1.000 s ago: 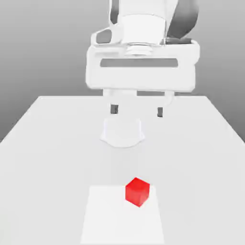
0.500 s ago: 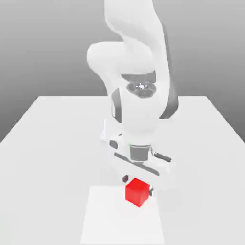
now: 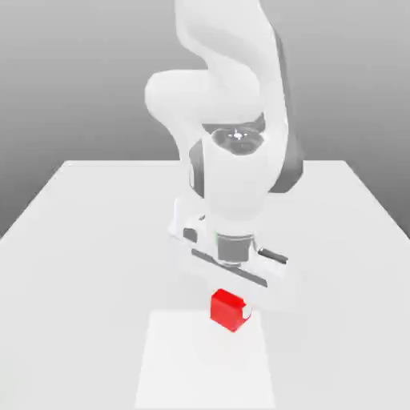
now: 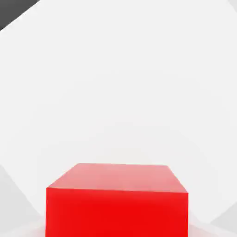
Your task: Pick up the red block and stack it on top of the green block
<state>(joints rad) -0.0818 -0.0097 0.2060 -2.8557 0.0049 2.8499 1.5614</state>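
The red block (image 3: 227, 311) is a small bright-red cube just off the white table, near the front in the exterior view. My gripper (image 3: 230, 306) has come straight down over it, and the white hand sits just above it with the fingers down its sides. The jaws are shut on the block. From the hand camera the red block (image 4: 117, 203) is very close, with its top face and one side face showing. The green block is out of view.
The white table (image 3: 88, 240) runs wide to both sides and back to a grey backdrop. A lighter rectangular patch (image 3: 204, 368) lies on it under and in front of the cube. The arm's body rises directly behind the block.
The hand came down from high above the table onto the red block. The jaws, open around the cube half a second ago, have closed on it.
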